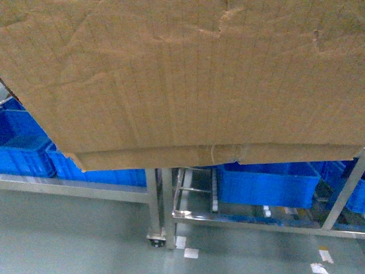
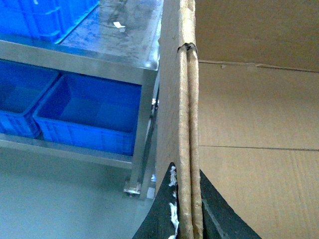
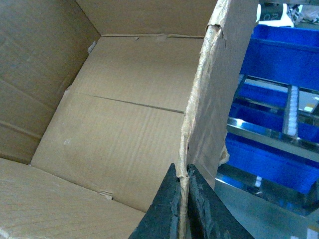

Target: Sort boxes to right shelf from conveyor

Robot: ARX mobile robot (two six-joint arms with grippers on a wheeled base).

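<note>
Pincers [image 2: 185, 219] [image 3: 183, 209] each clamp a box [image 1: 182, 80] wall.

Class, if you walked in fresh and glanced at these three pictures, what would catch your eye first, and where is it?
A big brown cardboard box fills the top of the head view, held off the grey floor. The left gripper and right gripper each pinch a ragged wall of it. Behind, bright blue crates sit in steel racks.

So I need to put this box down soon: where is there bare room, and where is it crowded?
Bare grey floor lies in front of the steel racks. The steel top right of the upper crates shows only a scrap. Lower tiers are packed with blue crates. Left gripper and right gripper each pinch a wall of the cardboard box.
</note>
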